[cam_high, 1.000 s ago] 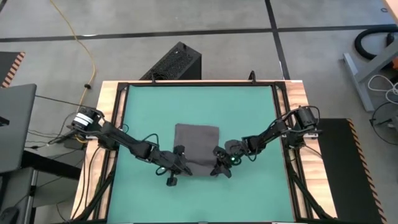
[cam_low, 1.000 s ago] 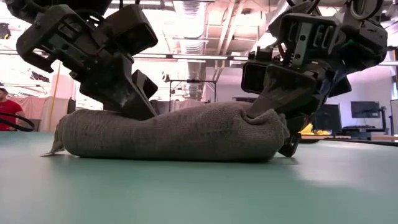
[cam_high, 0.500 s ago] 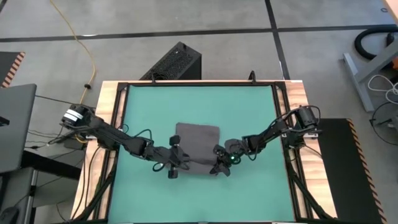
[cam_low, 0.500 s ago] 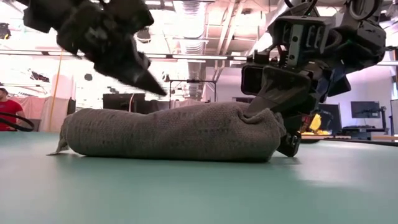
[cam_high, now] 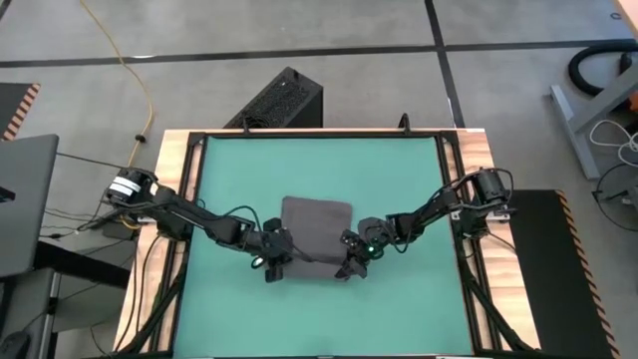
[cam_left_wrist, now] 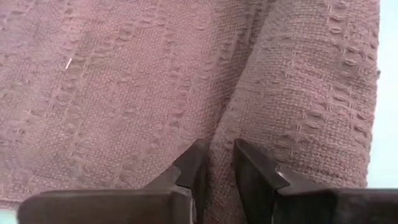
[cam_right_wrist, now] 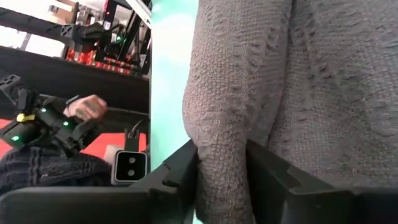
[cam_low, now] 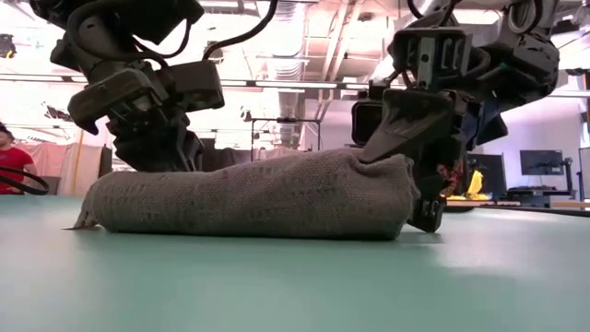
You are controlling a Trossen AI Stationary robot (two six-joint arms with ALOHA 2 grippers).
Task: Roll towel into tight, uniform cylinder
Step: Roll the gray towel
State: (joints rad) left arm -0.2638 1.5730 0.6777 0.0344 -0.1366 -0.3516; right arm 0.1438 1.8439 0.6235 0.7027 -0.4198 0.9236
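Each hand point(cam_right_wrist: 221, 163) view shows towel point(cam_right_wrist: 261, 74) between its fingers

No readable text, label, brand, number or sign in any view. Monitors in the room at the right of the low view are too small to show characters. The towel point(cam_low: 249, 198) carries no legible tag or print in the low or wrist views.
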